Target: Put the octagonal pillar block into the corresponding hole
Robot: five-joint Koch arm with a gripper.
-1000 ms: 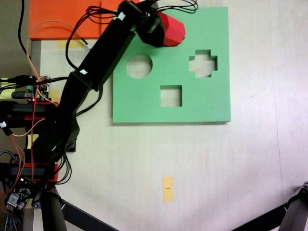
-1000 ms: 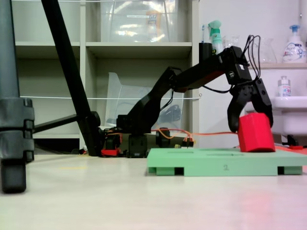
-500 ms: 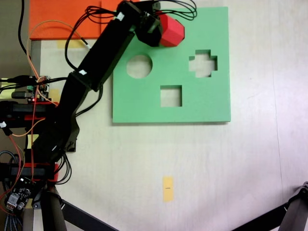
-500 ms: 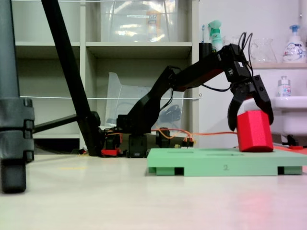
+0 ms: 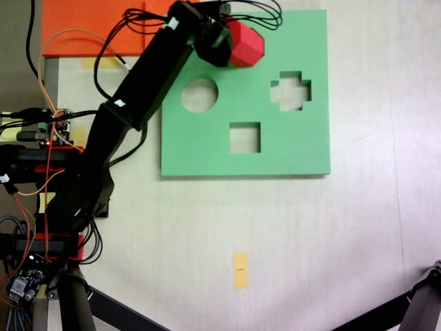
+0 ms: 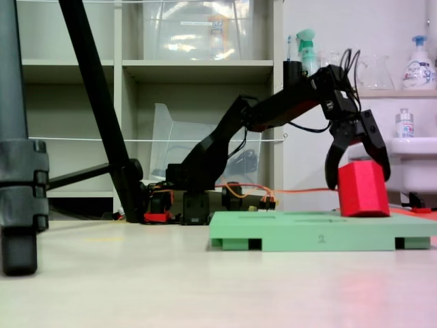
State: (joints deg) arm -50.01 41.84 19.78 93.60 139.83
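1. The worktop (image 5: 310, 234) was a pale surface that carried everything; in the low side-on fixed view it (image 6: 171, 287) ran across the foreground.
2. The green foam board (image 5: 289, 148) was the landmark. It lay flat on the worktop, and in the side-on fixed view it (image 6: 300, 234) appeared as a low slab with notches along its lower edge.
3. The black arm (image 5: 131, 96) reached from its base, which stood off the board's left edge in the top-down fixed view, to the board's upper left part. In the side-on view the arm (image 6: 273, 113) arched above the board.
4. An orange foam sheet (image 5: 89, 24) lay beyond the board's upper left corner in the top-down view.
5. The gripper (image 6: 356, 174) hung over the board's right part in the side-on view, its jaws closed around the octagonal pillar block (image 6: 362, 189), one jaw on each side.
6. The octagonal pillar block (image 5: 246, 43) was red and stood near the board's top edge in the top-down view, above and between the round and cross-shaped cutouts. In the side-on view its base was at the board's upper surface; whether it sat in a hole could not be told.
7. The round cutout (image 5: 199, 95), cross-shaped cutout (image 5: 290, 91) and square cutout (image 5: 244, 137) lay open in the board.
8. A yellow tape strip (image 5: 240, 269) lay on the worktop well below the board.
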